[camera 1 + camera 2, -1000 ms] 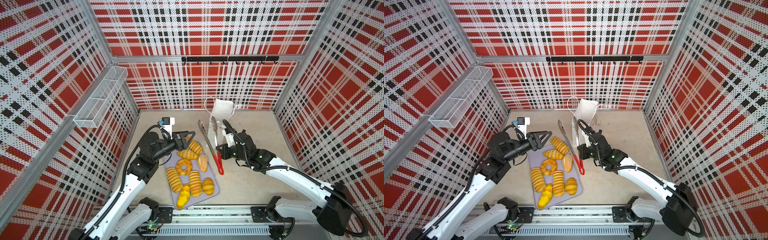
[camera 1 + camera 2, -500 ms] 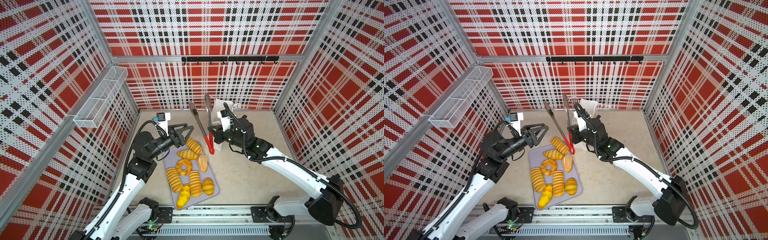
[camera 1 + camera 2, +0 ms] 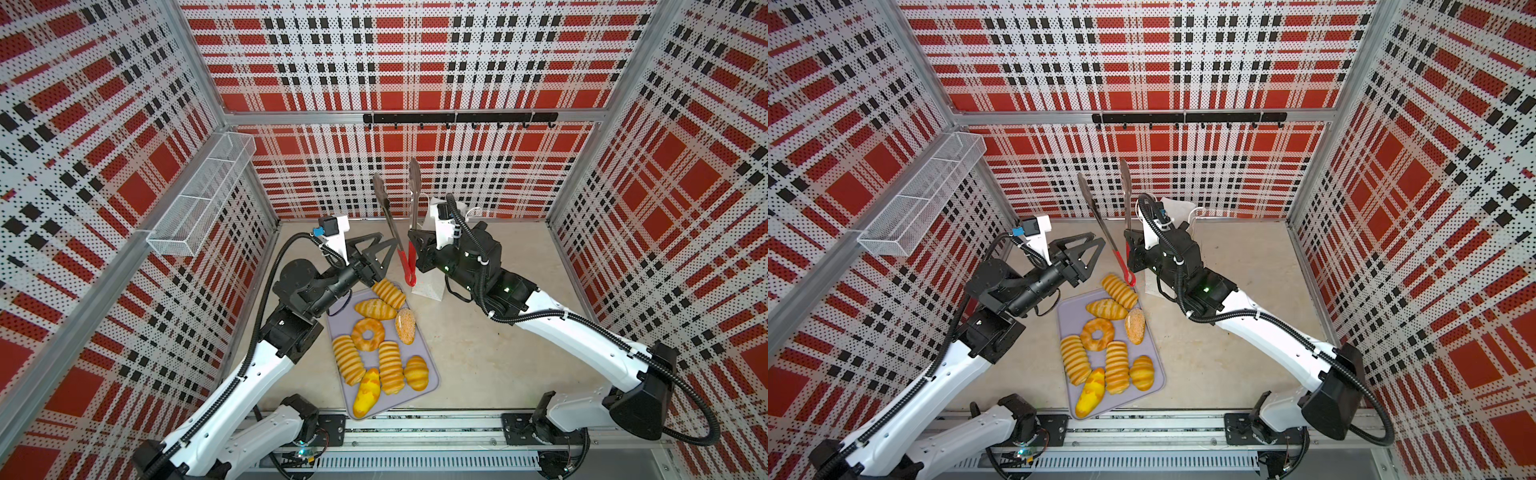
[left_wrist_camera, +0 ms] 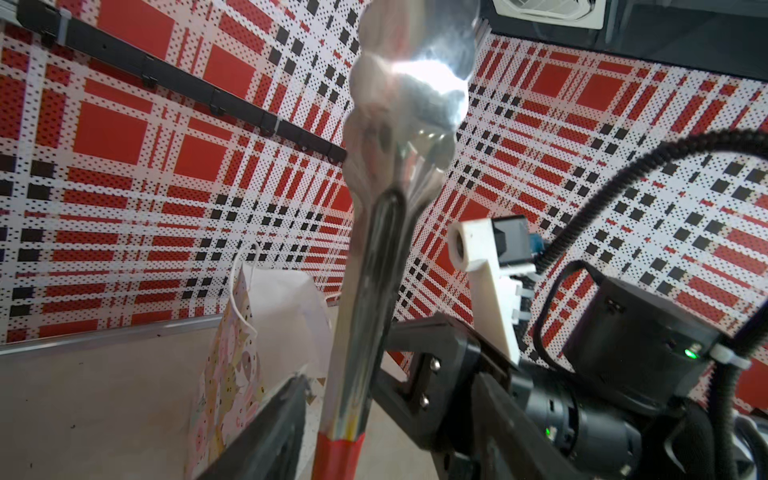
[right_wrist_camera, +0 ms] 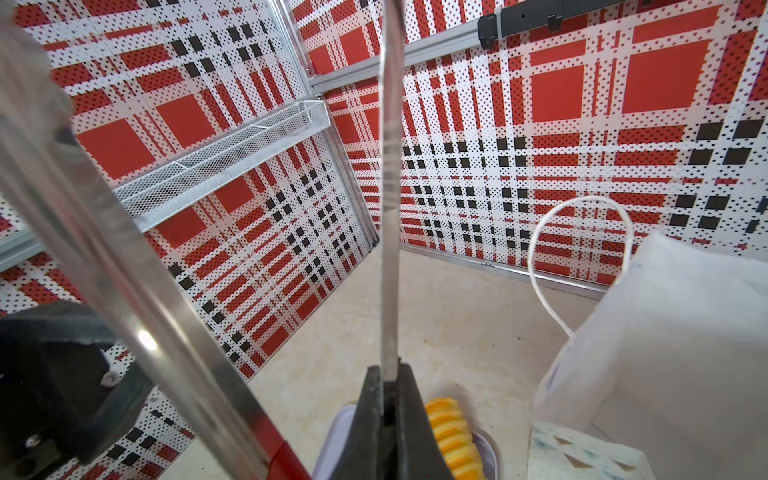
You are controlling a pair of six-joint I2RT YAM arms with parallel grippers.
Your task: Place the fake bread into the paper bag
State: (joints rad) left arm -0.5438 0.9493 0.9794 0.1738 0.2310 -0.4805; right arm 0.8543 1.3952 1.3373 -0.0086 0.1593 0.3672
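Now the tongs (image 3: 390,220) are high off the table: a second ago they were already held, but lower, and they stand nearly upright, red hinge end down and scalloped tips up. The right gripper (image 3: 414,243) has carried them there, its jaws pinched together on one metal arm just above the red sleeve. The left gripper (image 3: 386,243) has risen to meet them. Its jaws stand open just short of the other arm. To my eye this is a handover or a two-handed regrip, so that the tool can be squeezed; no bread has been moved yet.

All the fake bread (image 3: 368,334) lies on the tray, below and on the base side of both grippers. The ribbed loaf (image 3: 388,293) closest under the left gripper lies flat, its long axis slanting from beneath those fingers toward the foot of the paper bag (image 3: 430,289). The three long loaves farther off lie roughly parallel, long axes running away from the grippers toward the robot's base. The paper bag stands just behind the right gripper, largely hidden by its wrist in both top views: long axis vertical, mouth and cord handles upward
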